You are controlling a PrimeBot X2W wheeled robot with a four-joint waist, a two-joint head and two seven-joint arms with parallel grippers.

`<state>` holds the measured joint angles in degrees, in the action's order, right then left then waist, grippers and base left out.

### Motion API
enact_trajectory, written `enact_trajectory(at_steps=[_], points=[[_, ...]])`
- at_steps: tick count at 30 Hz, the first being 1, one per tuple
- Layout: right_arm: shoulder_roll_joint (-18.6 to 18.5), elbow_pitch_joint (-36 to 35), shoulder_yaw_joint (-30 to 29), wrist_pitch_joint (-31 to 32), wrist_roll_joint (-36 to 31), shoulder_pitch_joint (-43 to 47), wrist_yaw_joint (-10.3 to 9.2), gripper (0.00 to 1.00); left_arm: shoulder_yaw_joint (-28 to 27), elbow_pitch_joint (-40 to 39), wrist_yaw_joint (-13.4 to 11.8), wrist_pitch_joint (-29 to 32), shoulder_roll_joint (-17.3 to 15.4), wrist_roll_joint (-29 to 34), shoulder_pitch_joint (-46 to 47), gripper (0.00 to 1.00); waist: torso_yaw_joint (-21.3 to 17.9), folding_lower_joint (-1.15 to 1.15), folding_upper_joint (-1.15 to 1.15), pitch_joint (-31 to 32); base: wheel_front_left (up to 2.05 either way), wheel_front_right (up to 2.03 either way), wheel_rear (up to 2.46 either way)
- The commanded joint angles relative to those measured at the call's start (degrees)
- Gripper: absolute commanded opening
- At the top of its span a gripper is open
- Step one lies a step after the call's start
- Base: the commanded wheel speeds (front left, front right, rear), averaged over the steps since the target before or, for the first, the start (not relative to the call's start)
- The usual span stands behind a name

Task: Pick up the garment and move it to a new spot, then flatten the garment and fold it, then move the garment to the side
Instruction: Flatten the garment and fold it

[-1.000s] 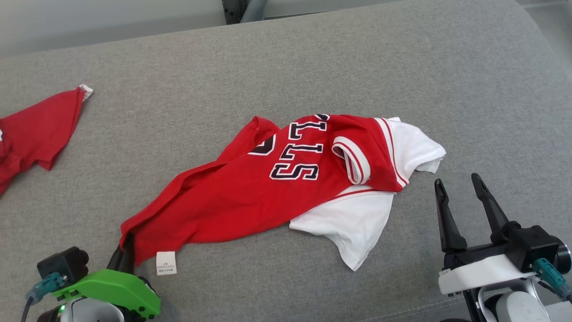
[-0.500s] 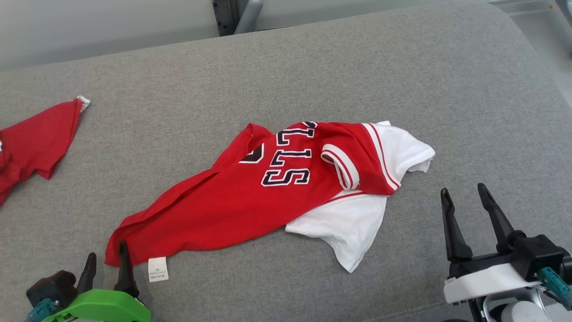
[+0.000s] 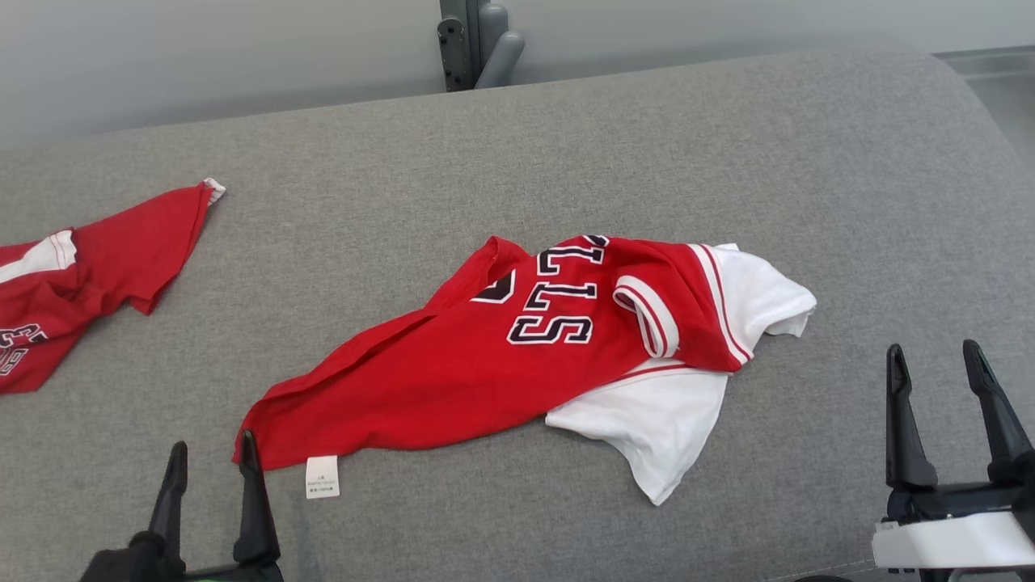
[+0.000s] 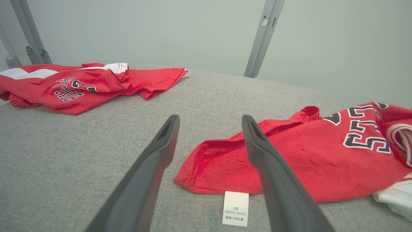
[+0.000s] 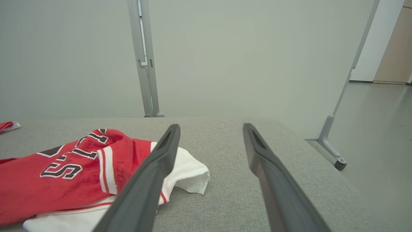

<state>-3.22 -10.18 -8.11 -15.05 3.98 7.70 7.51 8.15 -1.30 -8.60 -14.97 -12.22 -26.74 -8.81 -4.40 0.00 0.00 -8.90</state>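
The garment is a red and white jersey with dark letters, lying crumpled on the grey cushioned surface; it also shows as the garment and the garment in the wrist views. Its white care label hangs at the near left corner. My left gripper stands open just in front of that corner, with nothing between its fingers. My right gripper is open to the right of the garment, apart from it.
A second red jersey lies crumpled at the far left of the surface, seen too as the second jersey. Metal frame posts stand behind the surface. Its right edge drops to the floor.
My left gripper has opened and let go of the garment's near left corner, then drawn back a little. The head camera has shifted; the garment lies where it was dropped.
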Motion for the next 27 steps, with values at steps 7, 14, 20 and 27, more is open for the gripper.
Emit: enact_trajectory(at_steps=[7, 14, 20, 27], points=[[0.22, 1.36, -0.75, -0.21, -1.04, 4.17, -0.04, 1.00, -1.91, -0.05, 5.53, -0.22, 1.92, 9.64, -4.52, 1.00, 2.81, 0.00, 0.00, 4.83, 0.00, 0.00, 0.00], [0.01, 5.51, 0.66, -0.21, -2.20, 4.71, -0.04, 1.00, -7.14, -1.06, 10.50, -0.22, 5.05, 14.56, -4.75, 1.00, 4.21, 0.00, 0.00, 7.89, 0.00, 0.00, 0.00], [-0.13, 7.71, 2.53, -0.21, -0.93, 2.81, -0.04, 1.00, -8.46, -0.42, 13.63, -0.23, 6.85, 16.93, -2.70, 1.00, 5.21, 0.00, 0.00, 8.15, 0.00, 0.00, 0.00], [-0.19, 14.92, 8.45, -0.04, 1.46, 0.51, -0.04, 1.00, -5.53, 5.08, 15.54, -0.16, 6.99, 17.63, 1.76, 1.00, 6.27, 0.00, 0.00, 3.08, 0.00, 0.00, 0.00]])
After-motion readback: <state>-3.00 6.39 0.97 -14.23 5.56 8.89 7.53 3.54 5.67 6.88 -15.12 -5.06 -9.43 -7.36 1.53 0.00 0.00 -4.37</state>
